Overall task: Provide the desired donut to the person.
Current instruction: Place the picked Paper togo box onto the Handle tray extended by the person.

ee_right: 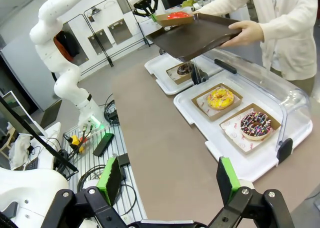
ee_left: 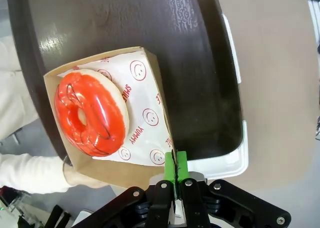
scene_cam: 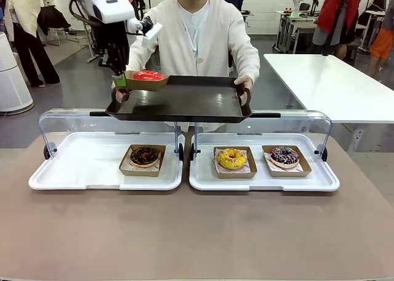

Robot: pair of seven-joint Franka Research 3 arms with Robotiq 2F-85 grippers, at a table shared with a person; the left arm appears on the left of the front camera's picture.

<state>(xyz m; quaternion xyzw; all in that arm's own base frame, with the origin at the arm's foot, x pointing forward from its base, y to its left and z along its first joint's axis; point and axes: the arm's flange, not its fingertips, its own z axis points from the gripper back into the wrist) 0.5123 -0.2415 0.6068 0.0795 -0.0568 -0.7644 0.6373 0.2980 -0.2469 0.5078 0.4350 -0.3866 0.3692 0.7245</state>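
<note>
Donut [scene_cam: 148,75], red glaze: it sits in a cardboard boat [ee_left: 115,170] on a printed paper liner [ee_left: 142,113], held up at the robot's-left far corner of the dark serving tray [scene_cam: 184,102] that the person [scene_cam: 197,34] holds out level over the display trays [scene_cam: 92,164]. From the left wrist view the boat overhangs that corner; you cannot tell whether its base already rests on the tray. The left gripper [ee_left: 175,160] is closed tight, green pads pinching the boat's thin side wall at one end; nothing touches the glaze. Handling judgement: the load is light, but the glaze looks soft and glossy, so it would smear or slide on the liner if the boat tips. The cardboard wall is thin and will flex under a one-sided pinch, so keep the boat level and move slowly. The wall is the right place to hold: never grip the donut itself. Before you release, get the whole base over the tray floor, clear of the raised rim and of the person's hand [scene_cam: 121,95] gripping that same end. The right gripper [ee_right: 167,180] hangs high on its own side, jaws spread wide, holding nothing. Three other boats are in the display trays on the table [scene_cam: 184,232]: chocolate donut [scene_cam: 144,155], yellow donut [scene_cam: 232,158], sprinkled donut [scene_cam: 284,155].
</note>
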